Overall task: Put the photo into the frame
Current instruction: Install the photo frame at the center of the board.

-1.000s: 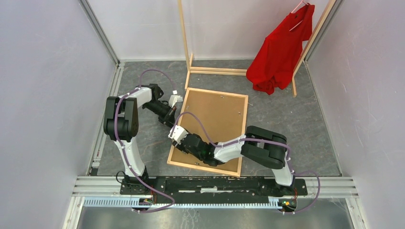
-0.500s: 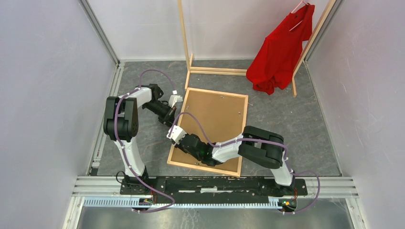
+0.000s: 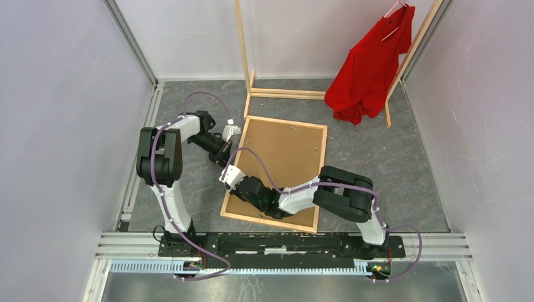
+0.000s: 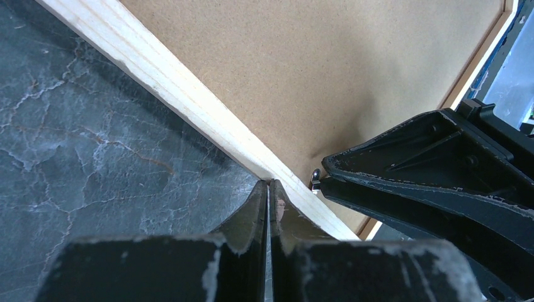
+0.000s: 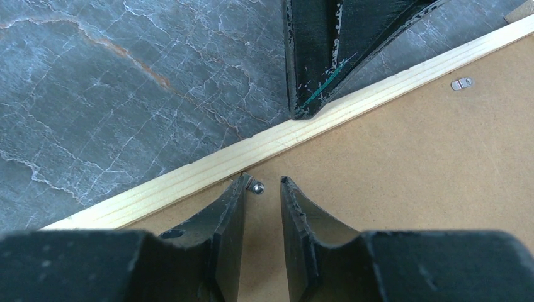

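The light wood frame (image 3: 286, 121) lies face down on the table with the brown backing board (image 3: 286, 154) in it. The photo is hidden. My left gripper (image 3: 225, 158) is shut and empty, its tips (image 4: 269, 184) pressed on the outer side of the frame's left rail (image 4: 157, 75). My right gripper (image 3: 234, 171) is slightly open over the board just inside that rail (image 5: 208, 165). In the right wrist view its fingertips (image 5: 262, 182) straddle a small metal clip (image 5: 255, 187), and the left finger touches the clip.
A wooden clothes rack (image 3: 286, 93) with a red shirt (image 3: 368, 63) stands at the back. A second metal clip (image 5: 461, 83) sits further along the board's edge. Side walls enclose the table, and a metal rail (image 3: 283, 242) runs along the near edge.
My right arm has edged slightly left, bringing its gripper closer to the frame's left rail. The left arm and the frame have not moved.
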`<action>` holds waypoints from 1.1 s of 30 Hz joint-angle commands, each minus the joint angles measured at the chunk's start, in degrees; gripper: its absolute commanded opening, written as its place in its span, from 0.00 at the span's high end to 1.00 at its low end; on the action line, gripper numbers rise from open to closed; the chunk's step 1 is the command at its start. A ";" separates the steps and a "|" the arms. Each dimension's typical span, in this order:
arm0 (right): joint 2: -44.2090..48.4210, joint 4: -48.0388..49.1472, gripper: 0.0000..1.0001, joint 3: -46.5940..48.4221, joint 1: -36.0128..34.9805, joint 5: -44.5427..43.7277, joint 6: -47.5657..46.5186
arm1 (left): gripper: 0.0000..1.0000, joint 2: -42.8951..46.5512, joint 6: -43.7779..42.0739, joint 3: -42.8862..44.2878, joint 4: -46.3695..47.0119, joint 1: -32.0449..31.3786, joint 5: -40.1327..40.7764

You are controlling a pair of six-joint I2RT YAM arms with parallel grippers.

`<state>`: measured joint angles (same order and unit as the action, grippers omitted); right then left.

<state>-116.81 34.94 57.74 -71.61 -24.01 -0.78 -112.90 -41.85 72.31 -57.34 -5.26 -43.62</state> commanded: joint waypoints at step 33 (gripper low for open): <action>5.49 -8.28 0.45 7.97 31.12 31.76 26.38 | 0.81 -9.70 7.68 16.00 0.26 1.04 -6.55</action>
<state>-107.18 28.60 60.45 -42.22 -2.31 19.90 -119.46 -37.82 85.01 -57.63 -4.47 -46.22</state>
